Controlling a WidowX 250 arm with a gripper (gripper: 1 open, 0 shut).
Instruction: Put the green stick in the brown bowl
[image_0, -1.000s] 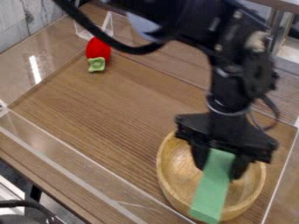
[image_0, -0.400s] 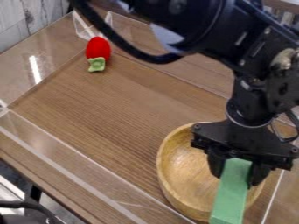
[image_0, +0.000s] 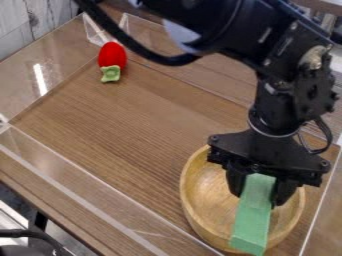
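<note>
The green stick (image_0: 253, 218) hangs tilted over the brown bowl (image_0: 203, 196), its upper end pinched between the black fingers of my gripper (image_0: 261, 185), which is shut on it. Its lower end reaches down to the bowl's near right rim; I cannot tell whether it touches the wood. The gripper points straight down above the bowl's right half. The bowl sits at the near right corner of the wooden table, partly covered by the gripper and the stick.
A small red strawberry toy (image_0: 111, 59) with a green leaf lies at the far left. A clear acrylic wall (image_0: 54, 165) runs along the table's edges. The black arm (image_0: 227, 30) crosses the top of the view.
The gripper with the stick swung right over the bowl and then came back a little to the left. The stick's lower end stays near the bowl's near right rim.
</note>
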